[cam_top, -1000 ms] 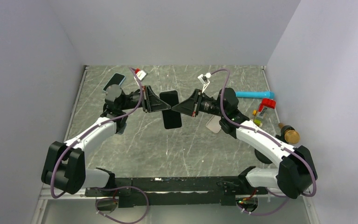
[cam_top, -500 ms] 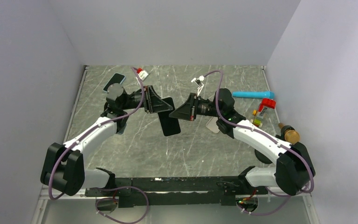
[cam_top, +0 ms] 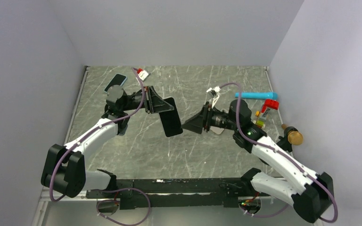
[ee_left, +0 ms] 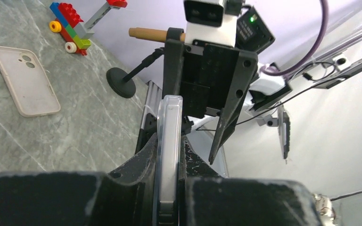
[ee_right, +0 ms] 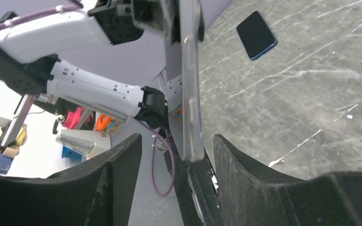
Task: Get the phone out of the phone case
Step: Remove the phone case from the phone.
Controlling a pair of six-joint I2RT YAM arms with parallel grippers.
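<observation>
A dark phone [cam_top: 170, 121] in a clear phone case hangs above the middle of the table, held at its upper end by my left gripper [cam_top: 162, 106]. In the left wrist view the phone [ee_left: 169, 117] shows edge-on, and the left gripper [ee_left: 168, 141] is shut on both its faces. My right gripper [cam_top: 186, 126] stands open just right of the phone's lower end. In the right wrist view the phone's lower end [ee_right: 192, 117] hangs between the spread jaws of the right gripper [ee_right: 176, 137], closer to the right finger [ee_right: 245, 179], with a gap on both sides.
An empty beige phone case [ee_left: 26, 80] lies on the table behind the right gripper. A blue phone [cam_top: 115, 82] lies at the back left. At the right edge are a blue tube [cam_top: 254, 95], a toy of coloured bricks [cam_top: 266, 110] and a brass-topped stand [cam_top: 292, 136].
My right gripper has opened, let go of the phone and drawn back toward the right and the near side. The left gripper keeps its hold, and the phone now hangs tilted.
</observation>
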